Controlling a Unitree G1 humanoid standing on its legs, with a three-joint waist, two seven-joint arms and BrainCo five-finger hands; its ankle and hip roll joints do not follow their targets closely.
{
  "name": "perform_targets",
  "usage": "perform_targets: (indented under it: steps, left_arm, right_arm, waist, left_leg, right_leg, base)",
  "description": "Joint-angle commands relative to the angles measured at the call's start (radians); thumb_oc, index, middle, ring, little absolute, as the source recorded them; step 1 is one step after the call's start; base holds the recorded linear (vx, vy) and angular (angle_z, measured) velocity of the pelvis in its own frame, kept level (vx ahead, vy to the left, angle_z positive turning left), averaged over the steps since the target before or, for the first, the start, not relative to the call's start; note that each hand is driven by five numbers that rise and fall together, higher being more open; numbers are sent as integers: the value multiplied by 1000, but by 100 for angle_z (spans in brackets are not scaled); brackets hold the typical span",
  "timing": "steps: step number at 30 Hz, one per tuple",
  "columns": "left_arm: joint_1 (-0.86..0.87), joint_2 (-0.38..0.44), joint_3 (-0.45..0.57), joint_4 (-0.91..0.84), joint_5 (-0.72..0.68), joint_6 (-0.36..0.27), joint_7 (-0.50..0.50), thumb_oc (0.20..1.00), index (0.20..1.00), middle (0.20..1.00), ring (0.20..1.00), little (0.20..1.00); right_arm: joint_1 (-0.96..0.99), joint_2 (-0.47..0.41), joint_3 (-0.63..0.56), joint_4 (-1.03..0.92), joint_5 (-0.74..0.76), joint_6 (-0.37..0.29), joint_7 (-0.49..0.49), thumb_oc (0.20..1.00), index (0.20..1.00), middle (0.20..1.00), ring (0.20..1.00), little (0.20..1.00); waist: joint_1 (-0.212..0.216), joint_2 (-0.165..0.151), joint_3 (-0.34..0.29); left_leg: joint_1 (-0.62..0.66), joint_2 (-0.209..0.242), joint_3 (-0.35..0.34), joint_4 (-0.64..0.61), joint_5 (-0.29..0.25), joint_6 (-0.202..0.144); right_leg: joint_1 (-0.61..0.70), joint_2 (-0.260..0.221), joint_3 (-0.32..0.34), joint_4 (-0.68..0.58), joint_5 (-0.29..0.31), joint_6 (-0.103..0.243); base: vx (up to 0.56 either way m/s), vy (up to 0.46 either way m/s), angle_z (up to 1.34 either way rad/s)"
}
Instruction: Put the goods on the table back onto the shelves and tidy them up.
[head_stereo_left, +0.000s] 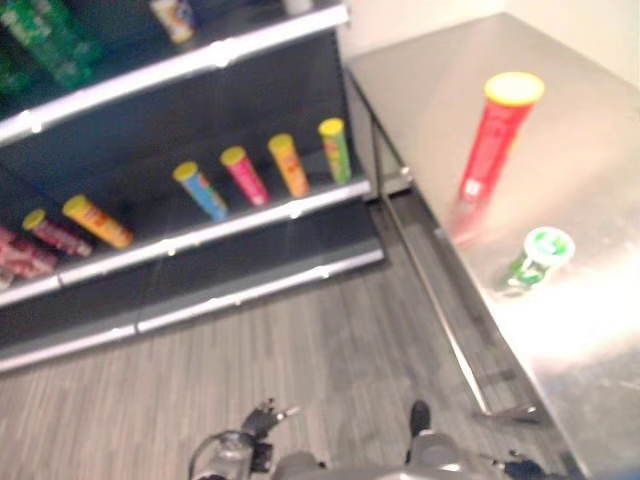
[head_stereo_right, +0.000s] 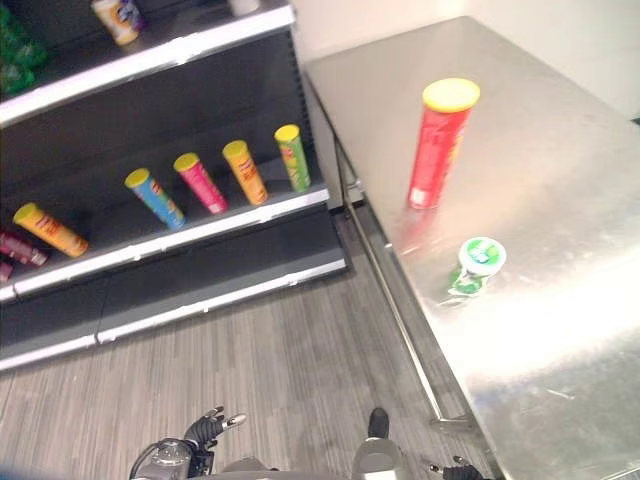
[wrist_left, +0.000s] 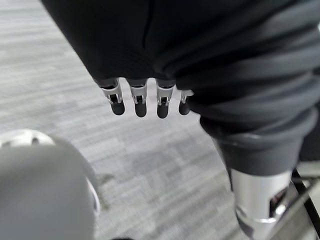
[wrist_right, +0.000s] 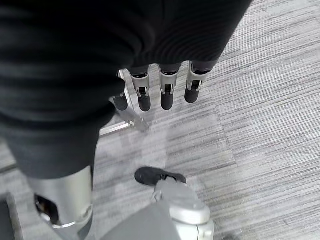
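Floor: grey wood-grain planks (head_stereo_right: 300, 370) between shelving at 10 o'clock and table at 2 o'clock.
Shelves (head_stereo_right: 170, 235): dark unit with silver edges; a row of tubes (head_stereo_right: 245, 170) stands upright on the middle shelf, unevenly spaced, evidently stocked for display.
Left hand (wrist_left: 140, 100): hangs at the side over the floor, fingers straight and relaxed, holding nothing.
Right hand (wrist_right: 165, 95): hangs likewise, fingers straight, empty.
Table (head_stereo_right: 560, 330): steel top.
Red can (head_stereo_right: 438, 145): upright at 1 o'clock, yellow lid, close to the table edge.
Green cup (head_stereo_right: 475, 265): near the front edge, just beside the can's base; judged the easier first pick.
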Motion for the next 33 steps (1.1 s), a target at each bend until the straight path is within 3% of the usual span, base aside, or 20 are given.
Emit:
perform_targets:
  steps: [1,4,5,7,11,12,19,22,23,24,26,28,30,32,33]
  left_arm:
    - [-24,45,-23,-24,19,-19,2,1000,1000,1000,1000,1000]
    - [-21,51,-22,-25,16,-26,6,1000,1000,1000,1000,1000]
    - [-23,53,-24,-25,15,-30,9,1000,1000,1000,1000,1000]
    - [-29,58,-25,-25,9,-32,8,1000,1000,1000,1000,1000]
    - [-25,66,-22,-47,9,-34,11,1000,1000,1000,1000,1000]
    - [-27,73,-13,-54,2,-36,18,1000,1000,1000,1000,1000]
    - [-43,99,10,-54,-23,-42,22,1000,1000,1000,1000,1000]
    - [-60,130,38,-35,-25,-47,18,1000,1000,1000,1000,1000]
    - [-61,129,38,-35,-25,-47,18,1000,1000,1000,1000,1000]
    - [-71,140,50,-19,-7,-49,13,1000,1000,1000,1000,1000]
    - [-81,138,64,10,14,-47,15,1000,1000,1000,1000,1000]
    - [-83,132,67,17,21,-49,22,1000,1000,1000,1000,1000]
    - [-76,110,71,35,51,-51,34,1000,1000,1000,1000,1000]
    - [-74,104,69,38,58,-52,35,1000,1000,1000,1000,1000]
    - [-68,100,62,37,74,-51,28,1000,1000,1000,1000,1000]
  right_arm:
    - [23,-12,-14,37,42,-3,-14,1000,1000,1000,1000,1000]
    - [28,-20,-20,34,46,-10,-9,1000,1000,1000,1000,1000]
    - [26,-23,-19,35,44,-13,-11,1000,1000,1000,1000,1000]
    - [22,-26,-16,36,38,-14,-8,1000,1000,1000,1000,1000]
    - [25,-12,-17,52,21,-8,-11,1000,1000,1000,1000,1000]
    - [16,-7,-40,62,37,-4,-18,1000,1000,1000,1000,1000]
    - [29,-42,-151,95,109,-5,-31,1000,1000,1000,1000,1000]
    - [95,-170,-375,182,218,-8,-48,1000,1000,1000,1000,1000]
    - [96,-171,-376,182,218,-8,-47,1000,1000,1000,1000,1000]
    - [142,-260,-525,230,276,-14,-64,1000,1000,1000,1000,1000]
    - [189,-357,-692,240,344,-30,-96,1000,1000,1000,1000,1000]
    - [220,-383,-774,180,376,-50,-121,1000,1000,1000,1000,1000]
    - [263,-427,-911,-52,405,-126,-191,1000,1000,1000,1000,1000]
    - [255,-452,-931,-136,400,-150,-203,1000,1000,1000,1000,1000]
    - [230,-516,-934,-305,352,-185,-220,1000,1000,1000,1000,1000]
  waist:
    - [-6,-7,3]
    - [15,-3,-24]
    - [25,-2,-25]
    - [28,3,-29]
    - [25,11,-42]
    - [15,9,-45]
    - [-6,-7,-45]
    - [-34,-21,-43]
    - [-33,-20,-43]
    - [-46,-24,-45]
    - [-60,-27,-52]
    - [-67,-26,-54]
    - [-85,-29,-62]
    - [-87,-30,-66]
    - [-85,-32,-71]
  left_leg:
    - [39,16,54,-206,-39,56]
    - [22,-14,-47,-509,-11,85]
    - [9,-17,-86,-553,14,82]
    - [11,-14,-101,-600,20,79]
    - [76,-32,-1,-653,15,84]
    - [110,-51,58,-671,1,99]
    - [121,-87,115,-671,-26,127]
    - [113,-108,117,-671,-44,138]
    - [113,-108,117,-671,-44,138]
    - [108,-116,111,-671,-51,142]
    - [104,-124,102,-671,-59,145]
    - [102,-127,98,-671,-63,147]
    - [100,-130,95,-671,-70,149]
    - [101,-132,96,-671,-72,149]
    - [103,-132,99,-671,-73,149]
  right_leg:
    - [-2,-3,-13,7,-71,140]
    - [-6,3,38,7,-89,161]
    - [-6,9,57,7,-91,164]
    - [-2,17,88,7,-100,168]
    - [0,9,135,7,-78,182]
    - [-3,-8,153,15,-64,197]
    - [-41,-41,186,50,-44,233]
    - [-59,-66,187,61,-33,263]
    - [-59,-66,187,61,-33,263]
    - [-62,-76,177,64,-33,271]
    - [-63,-86,166,68,-33,279]
    - [-65,-90,162,68,-32,283]
    - [-74,-99,155,72,-25,289]
    - [-76,-100,154,71,-23,289]
    - [-78,-103,152,67,-17,290]
  base:
    - [130,149,-17]
    - [182,178,-24]
    - [208,153,-68]
    - [148,114,-90]
    - [137,234,-119]
    - [156,300,-136]
    - [53,183,-52]
    - [17,130,-10]
    - [28,101,0]
    - [37,100,4]
    - [49,102,10]
    - [25,49,25]
    - [12,35,7]
    - [0,0,0]
    - [0,0,0]
